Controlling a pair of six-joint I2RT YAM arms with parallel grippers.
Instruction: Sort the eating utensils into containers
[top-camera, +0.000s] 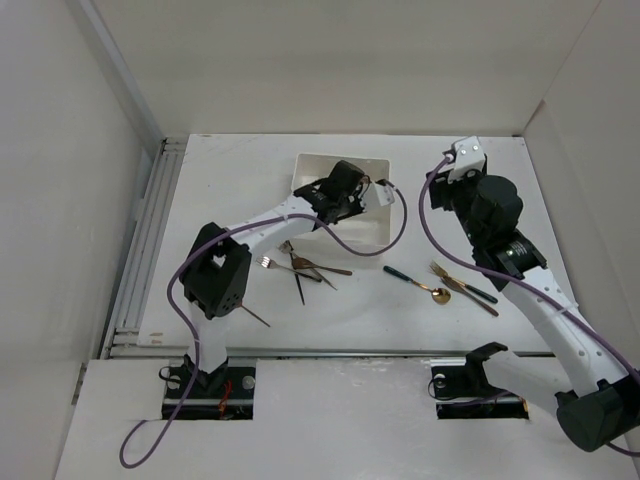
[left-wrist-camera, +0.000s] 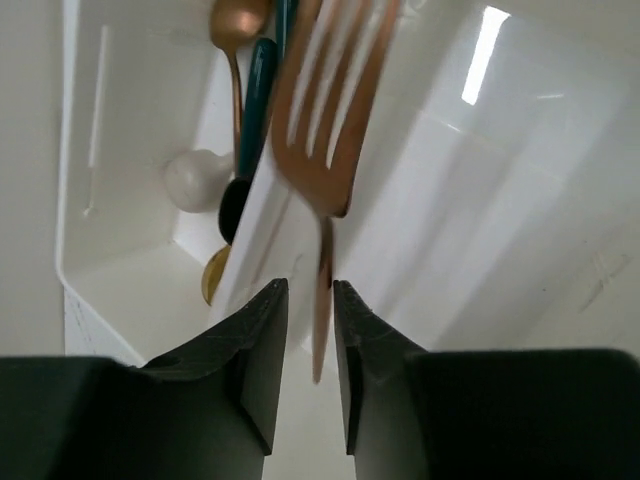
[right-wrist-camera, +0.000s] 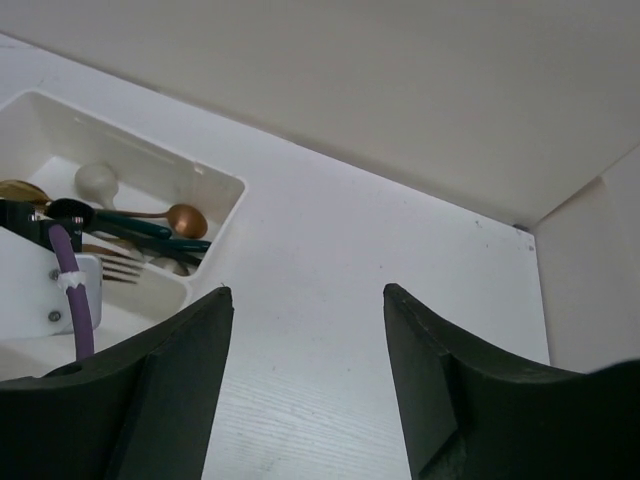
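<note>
Left wrist: left gripper (left-wrist-camera: 311, 295) over white tray (left-wrist-camera: 500, 220), jaws slightly apart, copper fork (left-wrist-camera: 335, 100) handle loose between them. Right gripper (right-wrist-camera: 307, 300) spread wide above the table (right-wrist-camera: 330, 220).

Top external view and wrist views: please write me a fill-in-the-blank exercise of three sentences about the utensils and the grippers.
The copper metal fork between the fingers of the left gripper hangs above the white plastic ___.
The right gripper is ___ and holds nothing.
The gold spoon with the dark green handle lies on the white ___, near the right arm.
Missing words: tray; open; table.
</note>
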